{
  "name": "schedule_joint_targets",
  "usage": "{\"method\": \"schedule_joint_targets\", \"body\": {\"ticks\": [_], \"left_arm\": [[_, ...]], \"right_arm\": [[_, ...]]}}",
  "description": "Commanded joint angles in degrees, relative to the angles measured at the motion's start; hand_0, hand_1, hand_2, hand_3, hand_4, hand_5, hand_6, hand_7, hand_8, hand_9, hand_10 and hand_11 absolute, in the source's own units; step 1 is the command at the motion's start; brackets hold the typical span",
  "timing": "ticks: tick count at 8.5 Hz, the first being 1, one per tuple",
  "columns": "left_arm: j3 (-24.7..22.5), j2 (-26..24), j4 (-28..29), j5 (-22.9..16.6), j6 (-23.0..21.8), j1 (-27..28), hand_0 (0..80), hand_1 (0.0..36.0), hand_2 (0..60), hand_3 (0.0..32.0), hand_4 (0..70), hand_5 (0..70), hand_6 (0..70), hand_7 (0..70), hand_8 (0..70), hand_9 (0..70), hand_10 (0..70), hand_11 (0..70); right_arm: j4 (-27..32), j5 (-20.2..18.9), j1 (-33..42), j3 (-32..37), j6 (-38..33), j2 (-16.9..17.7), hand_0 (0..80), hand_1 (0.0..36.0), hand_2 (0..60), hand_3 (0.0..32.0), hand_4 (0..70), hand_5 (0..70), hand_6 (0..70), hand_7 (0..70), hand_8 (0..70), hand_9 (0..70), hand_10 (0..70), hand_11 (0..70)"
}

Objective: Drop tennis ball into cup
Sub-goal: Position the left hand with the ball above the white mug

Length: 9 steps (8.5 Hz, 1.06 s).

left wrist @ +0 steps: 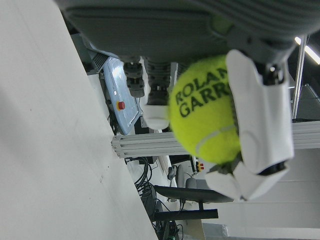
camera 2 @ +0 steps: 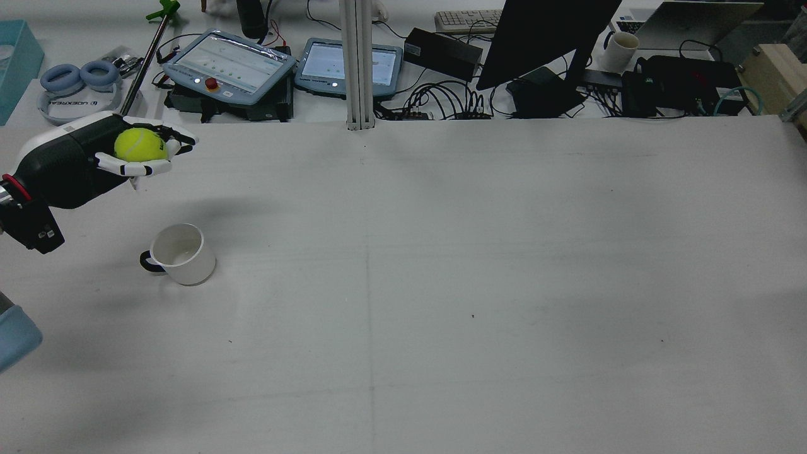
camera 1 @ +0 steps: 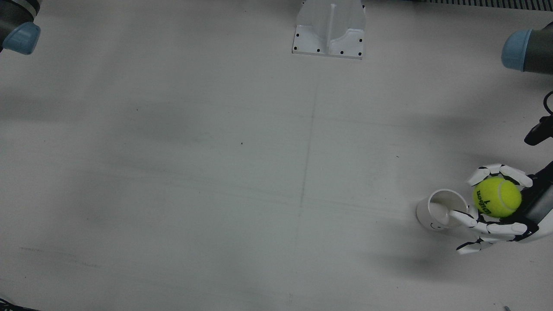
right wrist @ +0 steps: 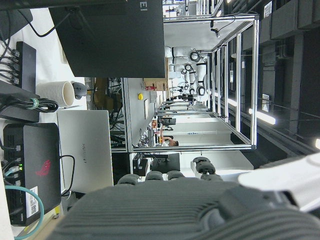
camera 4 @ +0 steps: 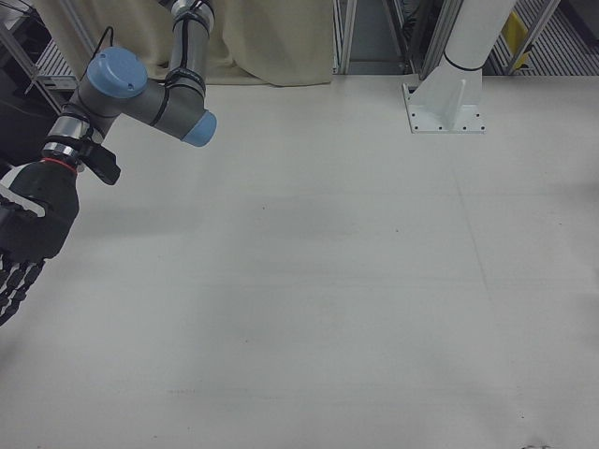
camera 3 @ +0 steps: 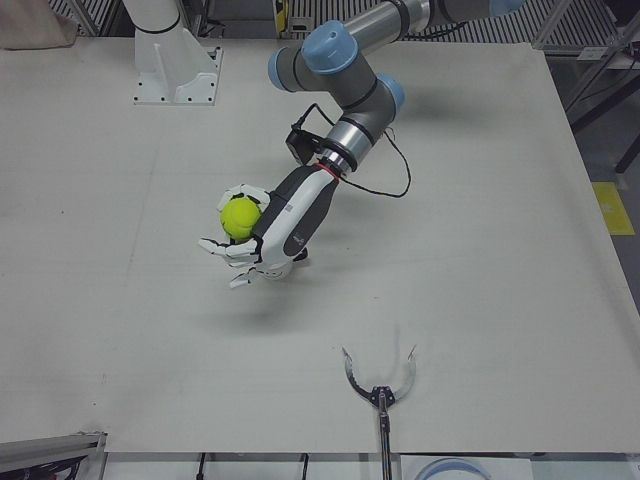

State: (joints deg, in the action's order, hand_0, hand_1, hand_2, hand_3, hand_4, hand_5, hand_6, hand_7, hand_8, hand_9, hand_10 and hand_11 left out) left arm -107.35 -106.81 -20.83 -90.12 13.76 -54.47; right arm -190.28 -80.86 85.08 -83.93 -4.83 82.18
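Front view: left robot hand [camera 1: 501, 207] cradles the fuzzy yellow-green tennis ball [camera 1: 497, 197], raised just beside the white ceramic mug-shaped cup [camera 1: 440, 209] on the pale counter [camera 1: 216, 172].
Ball judged light, springy, grippy felt; fingers curl round its sides, a fair hold. Likely to bounce off the hard rim, so release low. Right robot hand [camera 4: 23, 243] idle, fingers loosely extended, empty.

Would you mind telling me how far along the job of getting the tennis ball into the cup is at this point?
Done: the left hand has picked up the tennis ball and holds it clear of the table. In hand: bringing it over the white mug; from the front view the ball sits just beside the mug's rim, not over its opening. Left: centre the ball above the empty mug and release. The right hand hangs idle.
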Motion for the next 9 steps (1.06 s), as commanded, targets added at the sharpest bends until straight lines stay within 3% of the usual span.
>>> {"method": "schedule_joint_targets", "body": {"ticks": [1,2,3,5,6,7,8,9], "left_arm": [[0.21,0.37,0.70,-0.06,0.21,1.37,53.5,21.5,42.2,0.0,48.9,18.0,70.0,70.0,61.0,70.0,9.8,14.9],[0.56,1.59,1.93,-0.06,0.21,2.25,53.2,19.6,42.8,0.0,47.9,21.6,70.0,70.0,60.6,70.0,9.9,15.0],[0.48,2.30,2.63,-0.06,0.12,2.17,53.1,21.5,41.5,0.0,48.1,17.1,70.0,70.0,60.5,70.0,9.9,14.9],[0.56,2.92,3.25,-0.06,0.12,2.26,52.6,19.7,41.9,0.0,47.5,19.9,70.0,70.0,60.9,70.0,9.7,14.7],[0.56,3.27,3.52,-0.06,0.21,2.26,52.3,19.8,40.7,0.0,47.0,18.2,66.4,70.0,58.4,70.0,9.5,14.3],[0.56,3.88,4.48,-0.06,0.12,2.26,53.9,17.4,11.9,0.0,39.9,12.0,48.4,70.0,43.6,64.3,7.1,11.1],[0.91,4.06,5.53,-0.23,0.04,2.26,59.6,20.7,1.9,0.0,30.6,12.7,44.7,59.3,26.6,38.1,4.6,8.3],[0.91,4.59,6.50,-0.32,0.03,2.26,61.7,24.8,0.5,0.0,22.2,7.8,17.7,37.5,7.5,14.2,1.7,4.6]], "right_arm": [[0.00,0.00,0.00,0.00,0.00,0.00,0.0,0.0,0.0,0.0,0.0,0.0,0.0,0.0,0.0,0.0,0.0,0.0],[0.00,0.00,0.00,0.00,0.00,0.00,0.0,0.0,0.0,0.0,0.0,0.0,0.0,0.0,0.0,0.0,0.0,0.0],[0.00,0.00,0.00,0.00,0.00,0.00,0.0,0.0,0.0,0.0,0.0,0.0,0.0,0.0,0.0,0.0,0.0,0.0],[0.00,0.00,0.00,0.00,0.00,0.00,0.0,0.0,0.0,0.0,0.0,0.0,0.0,0.0,0.0,0.0,0.0,0.0],[0.00,0.00,0.00,0.00,0.00,0.00,0.0,0.0,0.0,0.0,0.0,0.0,0.0,0.0,0.0,0.0,0.0,0.0],[0.00,0.00,0.00,0.00,0.00,0.00,0.0,0.0,0.0,0.0,0.0,0.0,0.0,0.0,0.0,0.0,0.0,0.0],[0.00,0.00,0.00,0.00,0.00,0.00,0.0,0.0,0.0,0.0,0.0,0.0,0.0,0.0,0.0,0.0,0.0,0.0],[0.00,0.00,0.00,0.00,0.00,0.00,0.0,0.0,0.0,0.0,0.0,0.0,0.0,0.0,0.0,0.0,0.0,0.0]]}}
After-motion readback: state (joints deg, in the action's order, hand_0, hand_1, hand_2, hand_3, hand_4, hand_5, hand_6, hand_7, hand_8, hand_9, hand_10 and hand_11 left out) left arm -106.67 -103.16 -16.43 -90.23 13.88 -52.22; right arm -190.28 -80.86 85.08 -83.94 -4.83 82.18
